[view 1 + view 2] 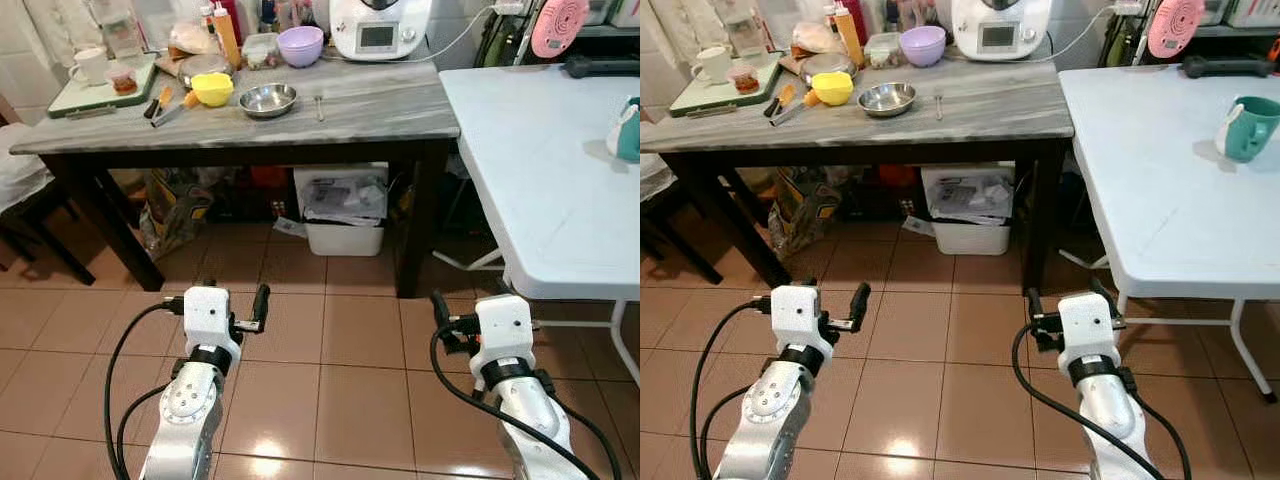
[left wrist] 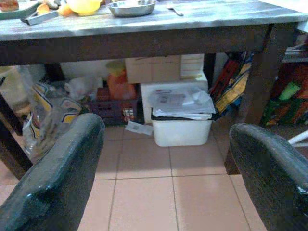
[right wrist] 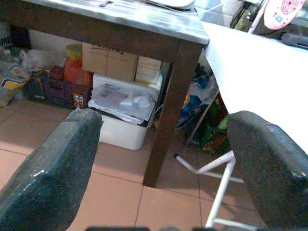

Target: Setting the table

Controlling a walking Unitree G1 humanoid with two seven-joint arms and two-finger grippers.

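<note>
Steel bowl point(image 1: 268, 99) and fork point(image 1: 320, 106) wait on the marble table point(image 1: 380, 105); our left gripper point(image 1: 240, 310) and right gripper point(image 1: 455, 318) hang low, fingers wide, empty. We should step closer before reaching.

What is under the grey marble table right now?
Under the grey marble table sits a white bin topped with papers, cardboard boxes behind it, a dark crate and patterned bags to its left. Whatever lies inside the bin is covered.
</note>
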